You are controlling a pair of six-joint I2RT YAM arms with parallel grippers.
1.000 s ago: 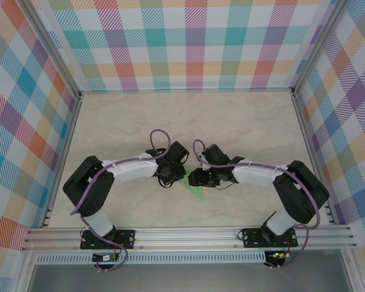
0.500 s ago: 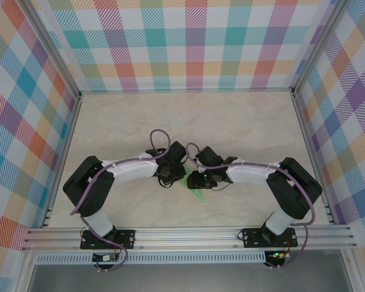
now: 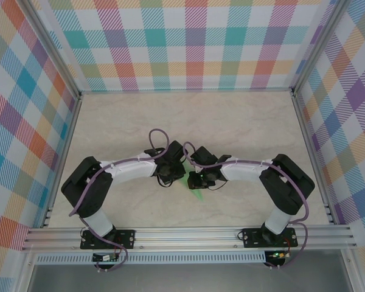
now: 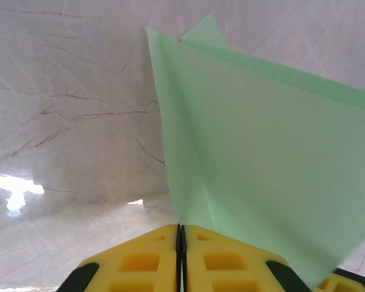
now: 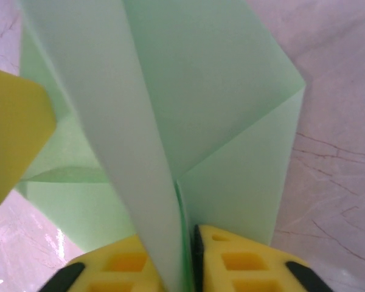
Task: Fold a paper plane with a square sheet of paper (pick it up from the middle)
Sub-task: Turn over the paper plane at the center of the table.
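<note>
- Top cam: your 2 arms bend inward and meet near the table ctr, left gripper (image 3: 170, 172) and right gripper (image 3: 199, 178) just beside each other.
- The thin pale mint-green paper sheet (image 3: 196, 193), part-folded, is held btwn them; 1 green tip pokes out on the near side, under the right gripper.
- Left wrist cam: your left gripper (image 4: 180, 231) has its 2 yellow fingers (image 4: 140, 261) pressed together, pinching the paper sheet (image 4: 255, 158) at its edge. The paper comes straight out of the seam and fans away to the right.
- There you get 1 sharp crease running from the seam to the far corner, w/ a 2nd layer's corner peeking behind it.
- Right wrist cam: your right gripper (image 5: 185, 237) pinches the paper sheet (image 5: 213, 91) too, several layers squeezed btwn its yellow fingers (image 5: 243, 261).
- Same cam: 1 diagonal fold ends in a point at right, and a blurry yellow block (image 5: 15, 134) sits at the left edge, against the paper.
- Can't tell if the paper touches the pale marble-look tabletop (image 3: 243, 121).
- Plaid multicolour walls (image 3: 194, 42) on 3 sides.
</note>
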